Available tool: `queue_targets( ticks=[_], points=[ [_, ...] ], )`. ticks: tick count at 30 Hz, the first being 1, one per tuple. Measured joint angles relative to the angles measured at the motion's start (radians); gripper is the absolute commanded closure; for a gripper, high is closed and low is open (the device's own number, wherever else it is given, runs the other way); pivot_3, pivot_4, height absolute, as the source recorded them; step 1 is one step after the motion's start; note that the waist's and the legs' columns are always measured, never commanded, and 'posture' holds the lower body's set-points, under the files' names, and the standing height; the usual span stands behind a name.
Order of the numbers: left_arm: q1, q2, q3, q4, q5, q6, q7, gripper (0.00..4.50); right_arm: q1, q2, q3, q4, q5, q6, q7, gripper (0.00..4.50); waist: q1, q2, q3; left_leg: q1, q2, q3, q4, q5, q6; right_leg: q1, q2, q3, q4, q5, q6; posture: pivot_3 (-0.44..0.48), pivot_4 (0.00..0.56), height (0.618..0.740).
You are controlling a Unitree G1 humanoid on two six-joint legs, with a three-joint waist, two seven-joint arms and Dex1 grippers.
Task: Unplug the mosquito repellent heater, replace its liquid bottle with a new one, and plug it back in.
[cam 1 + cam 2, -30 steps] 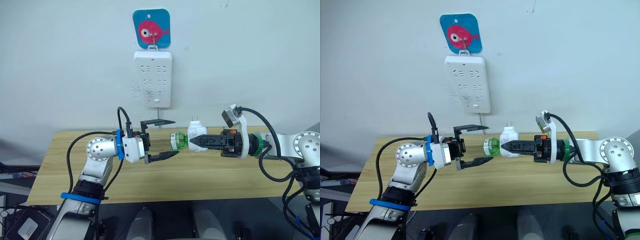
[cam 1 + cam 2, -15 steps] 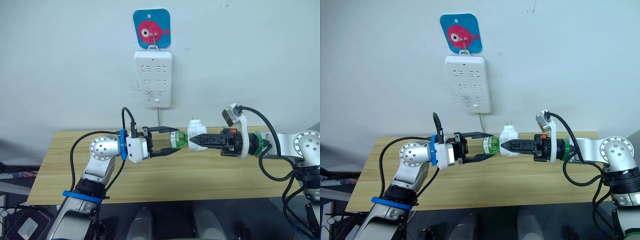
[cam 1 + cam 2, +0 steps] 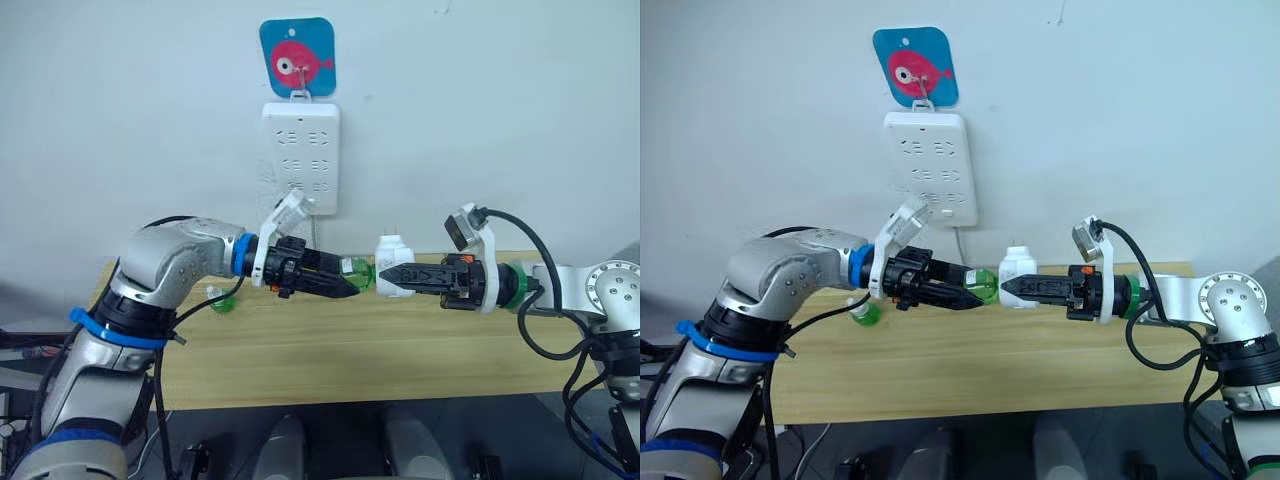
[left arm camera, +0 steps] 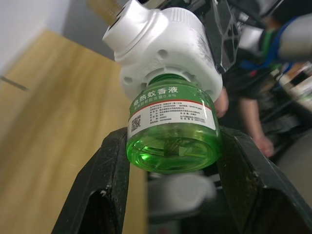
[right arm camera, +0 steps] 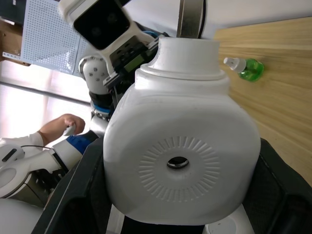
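Mosquito repellent heater (image 3: pixel 393 279): white plug-in unit, unplugged, held in the air below and to the right of the wall power strip (image 3: pixel 300 156), prongs up; right gripper (image 3: pixel 404 280) clamped on its body, presumably to brace it. Liquid bottle (image 4: pixel 171 127): green, still seated in the heater's socket, pointing away from it toward the left arm; left gripper (image 3: pixel 345 283) closed on it, apparently to unscrew it. Label: white band, red stripe, QR code, Chinese heading reading roughly "蚊香液"; finer print illegible. New one (image 3: pixel 223 299): white-capped green bottle standing on the wooden table (image 3: pixel 330 350), below-left of the heater.
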Motion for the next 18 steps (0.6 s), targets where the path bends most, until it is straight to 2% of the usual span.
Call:
queue_targets(
  ticks=[5,8,10,15,18],
  points=[
    [-0.032,0.007,0.000,0.071,-0.022,0.086,-0.031,2.27,-0.001,-0.002,0.008,-0.005,-0.001,-0.013,-0.002,1.49,0.000,0.000,0.000,0.000,0.000,0.000,0.000,0.000,0.000,0.000,0.000,0.000,0.000,0.000,0.000,-0.061,0.204,0.740],
    [-0.033,0.089,0.038,0.182,0.002,0.132,-0.039,2.27,0.009,-0.042,0.002,-0.005,0.000,0.002,0.000,1.49,-0.008,0.000,0.000,0.000,0.000,0.000,0.000,0.000,0.000,-0.001,0.000,0.001,0.000,0.000,0.000,-0.061,0.204,0.740],
    [-0.041,0.105,0.052,0.208,0.012,0.146,-0.045,2.27,0.012,-0.042,0.002,-0.009,0.000,0.011,0.001,1.49,-0.010,0.000,0.000,0.000,0.000,0.000,0.000,0.000,0.000,-0.001,0.000,0.001,0.000,0.000,0.000,-0.061,0.204,0.740],
    [-0.045,0.103,0.052,0.195,0.026,0.140,-0.081,2.27,0.011,-0.039,0.002,-0.018,0.001,0.014,0.002,1.49,-0.002,0.000,0.000,0.000,0.000,0.001,0.000,0.001,-0.002,-0.001,-0.001,0.001,-0.001,0.000,0.000,-0.057,0.205,0.740],
    [-0.002,0.124,0.052,0.113,0.033,0.091,-0.126,2.27,0.012,-0.039,0.002,-0.021,0.001,0.014,0.002,1.49,-0.002,0.000,0.000,0.000,0.000,0.001,0.000,0.002,-0.004,-0.001,-0.001,0.001,-0.001,0.000,0.000,-0.057,0.206,0.740]
  ],
)
